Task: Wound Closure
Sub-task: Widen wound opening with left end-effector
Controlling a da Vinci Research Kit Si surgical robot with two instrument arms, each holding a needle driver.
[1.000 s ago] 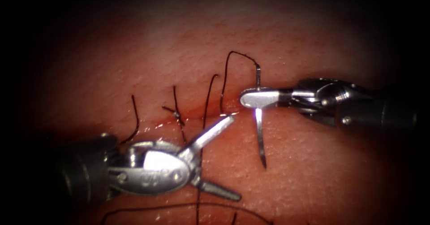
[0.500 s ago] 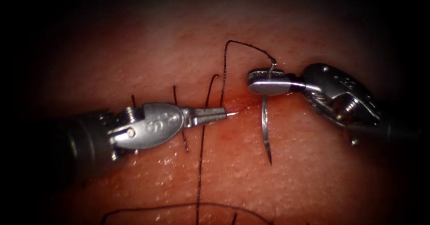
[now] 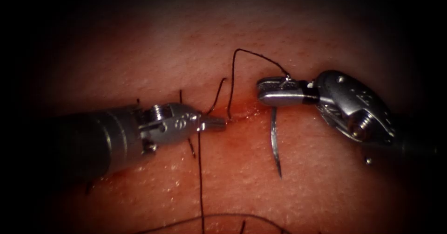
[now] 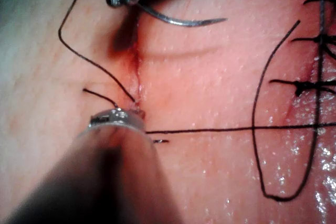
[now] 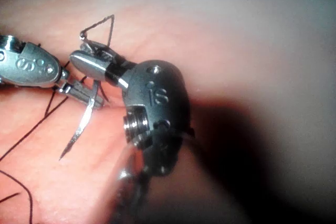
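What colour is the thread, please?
The thread is black, clearest in the left wrist view against the pale tissue.

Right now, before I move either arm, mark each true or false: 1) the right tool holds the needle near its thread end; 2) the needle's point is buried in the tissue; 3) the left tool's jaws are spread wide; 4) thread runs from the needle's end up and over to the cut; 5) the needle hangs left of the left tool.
1) True: the right tool grips the needle close to its thread end.
2) False: the point lies free above the tissue.
3) False: the left tool has its jaws shut at the cut.
4) True: the thread arcs over to the cut.
5) False: it hangs to its right.
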